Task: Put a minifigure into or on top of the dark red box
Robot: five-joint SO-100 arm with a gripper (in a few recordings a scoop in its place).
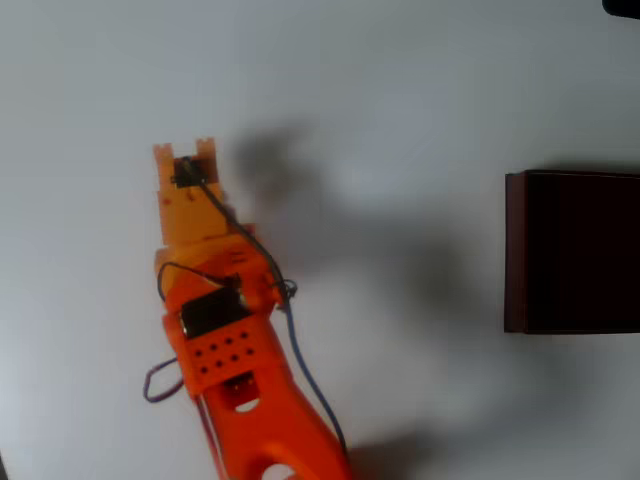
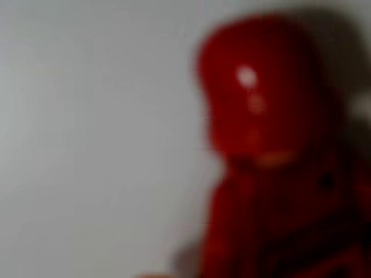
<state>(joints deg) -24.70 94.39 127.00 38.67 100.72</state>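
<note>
Minifigure (image 2: pixel 272 156) is filling my wrist view, blurred, right at my gripper (image 1: pixel 185 150); whether I am pinching it I cannot tell. The dark red box (image 1: pixel 572 250) is lying well apart, rightward overhead.

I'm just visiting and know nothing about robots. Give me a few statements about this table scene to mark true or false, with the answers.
1. The dark red box sits at the right edge of the overhead view. True.
2. The orange arm is reaching over the box. False: it is at the left of the overhead view, well apart from the box.
3. The minifigure appears large and blurred in the wrist view. True.
4. The minifigure is blue. False: it is red, with a round red head.
5. The table is black. False: it is a pale, whitish surface.
</note>
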